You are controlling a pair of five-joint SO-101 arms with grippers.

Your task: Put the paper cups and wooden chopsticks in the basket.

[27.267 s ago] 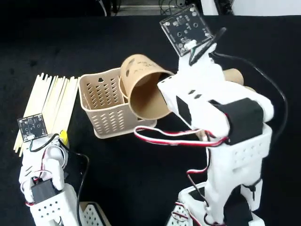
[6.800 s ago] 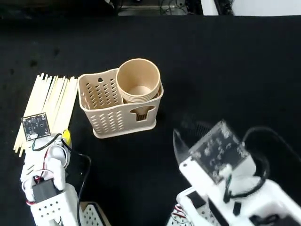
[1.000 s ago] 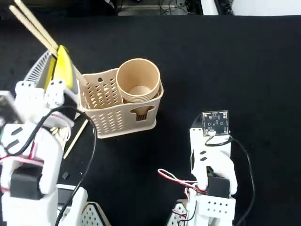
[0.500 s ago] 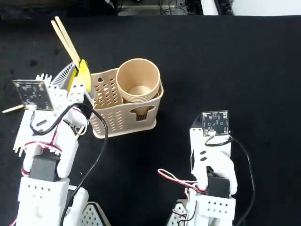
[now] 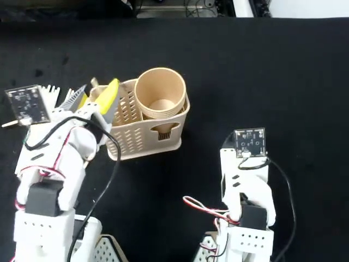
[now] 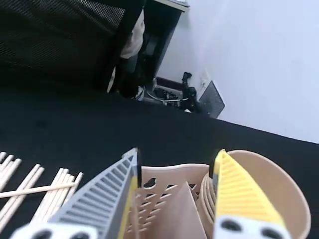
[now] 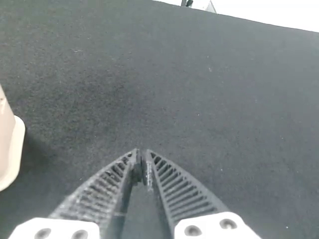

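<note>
Wooden chopsticks (image 5: 50,90) lie in a row on the black bench (image 5: 262,71) at the near left. From above, the left arm covers most of them. The left wrist view shows more of the row, with one loose stick (image 6: 35,189) lying crosswise over the others. From above, the end of that stick pokes out beside the arm's camera board.

At the near right, the right gripper (image 7: 141,165) rests low over bare bench. Its fingers are pressed together on nothing, which its own wrist view shows plainly.

Farther out, the left gripper (image 5: 101,85) leans over the left end of the basket (image 5: 144,136). Its grey and yellow fingers are spread wide to either side of the left compartment. The wrist view looks down between them onto the perforated wall.

Paper cups (image 5: 161,106) sit nested upright in the basket's right compartment. Beyond the bench, the left wrist view shows a white wall and cables.

Half a second earlier, the left gripper was clamped on a pair of chopsticks that pointed up, just left of the basket. Now it is released and tipped over the compartment. I cannot tell where that pair has landed. The cups, the basket and the right arm are where they were.
</note>
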